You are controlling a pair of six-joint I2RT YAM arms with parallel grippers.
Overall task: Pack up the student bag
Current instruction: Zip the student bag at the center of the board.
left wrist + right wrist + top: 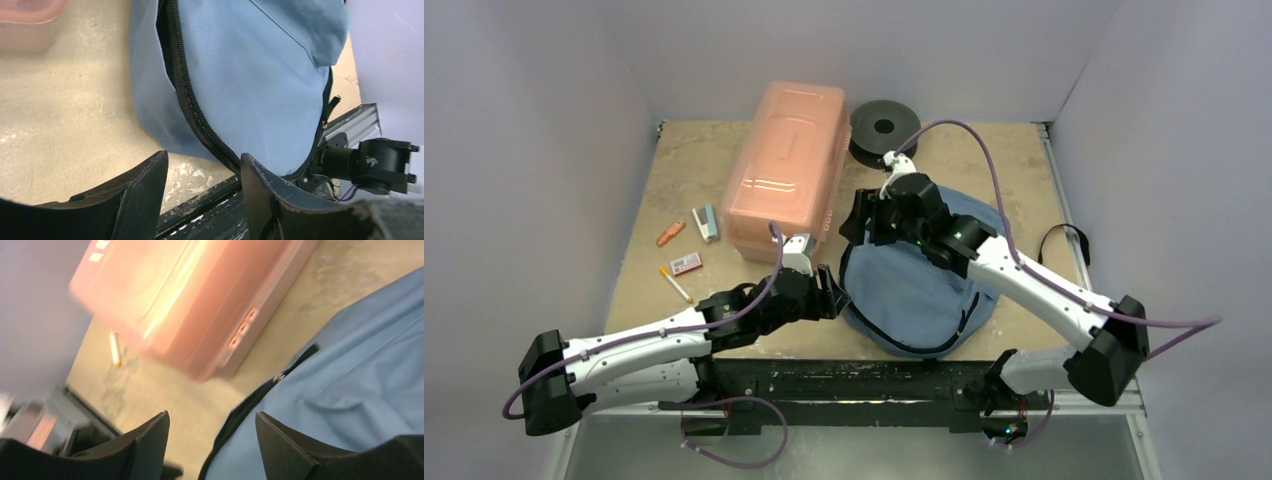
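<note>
Overhead, the blue-grey student bag [914, 285] lies flat on the tan worktop [684, 170], to the right of the two sets of fingers. The left fingers [155, 172] stand apart with nothing clamped between them, their tips at the bag's edge; its dark zipper [192, 107] runs down to just beside one fingertip, though contact cannot be judged. The right fingers [155, 427] are also spread and empty, poised over the bag's far corner, with blue fabric below one finger and bare worktop below the other. Just beyond the right fingers sits a translucent pink box [784, 170]. A yellow pencil [676, 285] lies beside the left arm.
</note>
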